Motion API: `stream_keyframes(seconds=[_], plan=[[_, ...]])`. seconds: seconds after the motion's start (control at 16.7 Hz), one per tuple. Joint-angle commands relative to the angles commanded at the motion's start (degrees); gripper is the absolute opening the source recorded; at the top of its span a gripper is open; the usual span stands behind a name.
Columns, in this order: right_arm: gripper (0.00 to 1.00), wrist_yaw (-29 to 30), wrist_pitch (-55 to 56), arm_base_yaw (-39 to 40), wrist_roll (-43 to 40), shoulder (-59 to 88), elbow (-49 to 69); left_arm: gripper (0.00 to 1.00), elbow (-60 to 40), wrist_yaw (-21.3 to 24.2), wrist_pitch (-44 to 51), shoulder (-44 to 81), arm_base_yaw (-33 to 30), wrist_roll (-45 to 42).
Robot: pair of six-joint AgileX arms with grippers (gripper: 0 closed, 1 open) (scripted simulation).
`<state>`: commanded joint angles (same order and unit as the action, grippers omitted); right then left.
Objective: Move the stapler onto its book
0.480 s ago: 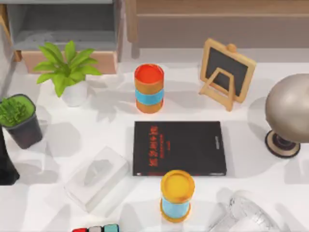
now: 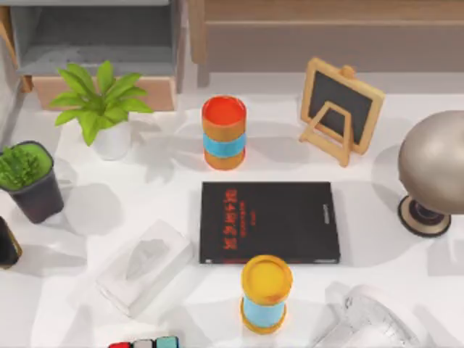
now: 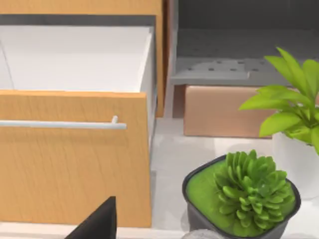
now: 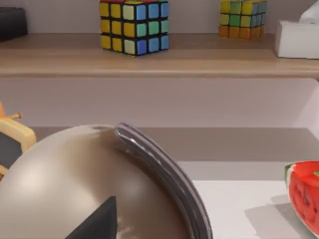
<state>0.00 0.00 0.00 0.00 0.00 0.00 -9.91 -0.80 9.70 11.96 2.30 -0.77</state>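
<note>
The large flat black rectangular book with red lettering (image 2: 270, 222) lies flat near the middle of the white surface (image 2: 406, 279), its long edges running left to right and a thin strip of white print near its right edge. Nothing rests on its cover. Just behind it stands a squat cylinder with a red top and orange and blue bands (image 2: 224, 133). Just in front of it, close to its near edge, stands a similar cylinder with a yellow top and a blue band (image 2: 265, 293).

The left arm (image 2: 6, 243) shows as a dark shape at the left edge of the surface, beside a green succulent in a dark square pot (image 2: 29, 180). In the left wrist view, a black wedge of the left tool (image 3: 97, 224) sits before an open light-wood drawer with a metal handle (image 3: 75, 154), with the succulent close by. I cannot tell whether this tool is spread or pressed together. It touches nothing and holds nothing that can be seen.

In the right wrist view, a like black wedge of the right tool (image 4: 97, 224) hangs over the grey-bronze globe on a dark base (image 2: 435, 163), which stands at the right edge of the surface. Its state cannot be told either, and no grasp is seen.

A white tissue box (image 2: 145, 267) lies to the left of the book, tilted. A small wood-framed chalkboard easel (image 2: 339, 109) stands behind the book to its right.
</note>
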Motion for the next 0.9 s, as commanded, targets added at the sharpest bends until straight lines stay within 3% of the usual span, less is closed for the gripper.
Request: stream_keyframes(seconds=[0.36,0.9], plan=[[1.0,0.0,0.0,0.0,0.0,0.0,0.0,1.0,-27.0,-1.0,18.8,32.8,4.8,0.0],[1.0,0.0,0.0,0.0,0.0,0.0,0.0,1.0,-82.3,-2.7,48.9,89.2,12.6,3.5]])
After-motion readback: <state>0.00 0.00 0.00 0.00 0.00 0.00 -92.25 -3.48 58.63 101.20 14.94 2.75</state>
